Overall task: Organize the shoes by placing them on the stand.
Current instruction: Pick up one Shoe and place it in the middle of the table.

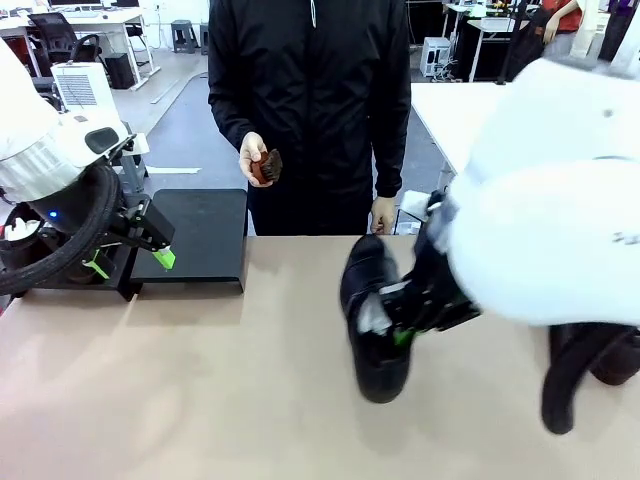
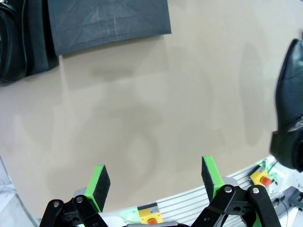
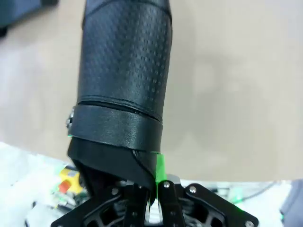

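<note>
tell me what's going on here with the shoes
The right claw is shut on a black shoe at the middle of the table. The left claw hangs open and empty near the stand, where another shoe already lies. The person stands across the table, a small brown object in one hand.

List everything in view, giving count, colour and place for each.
Shoes: at least three, shiny black; held shoe over the table's middle, second shoe at the stand's other platform, another at the table's right edge.
Stand: one, matte black, far left of the table.
Table: one, tan.
Brown object: one, in the person's hand; too small to identify.
Person: one, black jacket, far side.
Left end effector: open, green pads, over bare table near the stand.
Right end effector: shut on the held shoe's rear edge.
</note>
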### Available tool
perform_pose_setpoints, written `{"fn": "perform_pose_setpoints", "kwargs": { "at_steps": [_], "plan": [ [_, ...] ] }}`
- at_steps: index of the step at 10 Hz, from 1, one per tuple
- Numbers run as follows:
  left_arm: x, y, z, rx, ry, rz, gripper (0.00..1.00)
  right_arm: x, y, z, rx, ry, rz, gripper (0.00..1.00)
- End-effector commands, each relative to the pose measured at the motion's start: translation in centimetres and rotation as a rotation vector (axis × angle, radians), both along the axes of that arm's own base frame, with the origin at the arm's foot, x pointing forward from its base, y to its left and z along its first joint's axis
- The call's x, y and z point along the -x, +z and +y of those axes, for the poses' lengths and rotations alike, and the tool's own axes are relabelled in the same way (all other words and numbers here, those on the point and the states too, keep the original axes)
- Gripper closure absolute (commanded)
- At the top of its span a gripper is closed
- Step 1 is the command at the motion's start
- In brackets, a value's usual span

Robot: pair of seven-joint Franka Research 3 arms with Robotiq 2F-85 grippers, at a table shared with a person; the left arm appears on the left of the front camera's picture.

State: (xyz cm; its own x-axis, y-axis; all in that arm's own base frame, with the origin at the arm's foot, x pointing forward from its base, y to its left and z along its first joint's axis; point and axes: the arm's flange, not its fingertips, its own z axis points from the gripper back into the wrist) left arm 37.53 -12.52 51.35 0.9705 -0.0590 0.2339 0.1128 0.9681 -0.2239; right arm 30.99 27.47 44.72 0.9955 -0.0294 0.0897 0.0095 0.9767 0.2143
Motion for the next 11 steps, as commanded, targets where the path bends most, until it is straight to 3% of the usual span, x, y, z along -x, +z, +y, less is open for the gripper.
{"fn": "perform_pose_setpoints", "kwargs": {
  "at_steps": [1,2,6,11],
  "plan": [
    [0.0,-0.2,0.3,-0.003,-0.006,-0.015,0.00,-1.9,-1.6,2.4,-0.036,0.049,0.006,1.00],
    [0.0,-0.2,0.3,-0.003,-0.006,-0.015,0.00,-1.5,-2.7,3.5,-0.008,0.108,0.007,1.00],
    [0.0,-0.2,0.3,-0.003,-0.006,-0.015,0.00,-2.4,-6.9,4.5,0.004,0.118,0.076,0.97],
    [0.0,-0.2,0.3,-0.003,-0.006,-0.015,0.00,-3.4,-9.7,3.9,-0.007,0.095,0.138,0.08]
  ]
}}
